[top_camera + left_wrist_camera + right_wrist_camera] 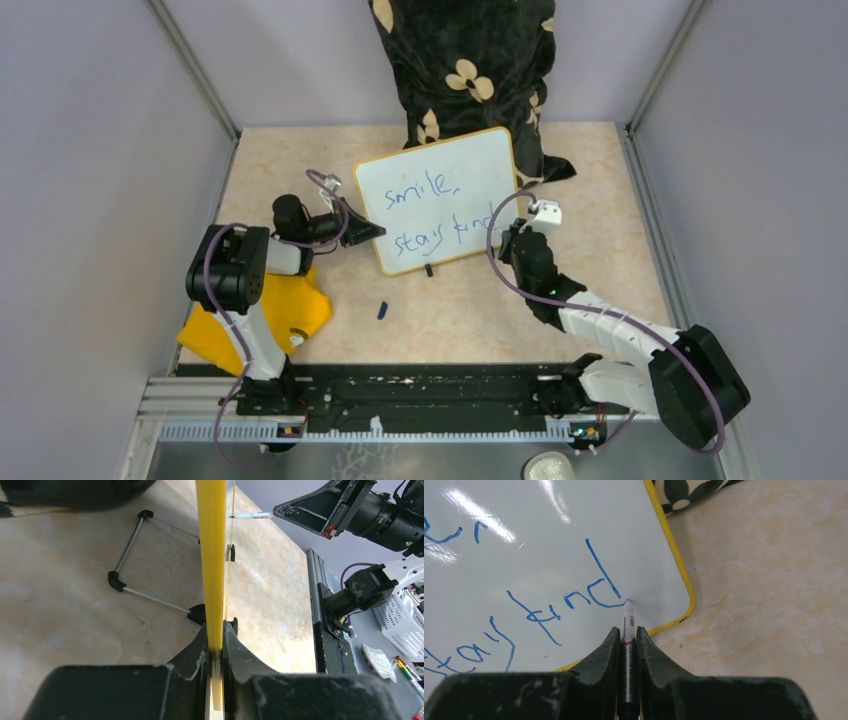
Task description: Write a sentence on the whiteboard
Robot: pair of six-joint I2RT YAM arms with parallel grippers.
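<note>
The whiteboard [440,175] with its yellow rim stands tilted on the table, blue words "smile, stay kind" [425,195] across it in two lines. My left gripper [372,233] is shut on the board's left edge; in the left wrist view the yellow rim [212,555] runs up from between the jaws of that gripper [216,652]. My right gripper [627,635] is shut on a marker [628,625], whose tip touches the board at the bottom of the final "d" [603,587], near the board's lower right corner [684,611]. From above, that gripper [508,232] sits at the board's right edge.
A yellow cloth [262,318] lies by the left arm. A small blue cap [382,310] lies in front of the board. A black flowered blanket hangs behind the board. The board's wire stand [145,555] shows behind it. Grey walls enclose the table.
</note>
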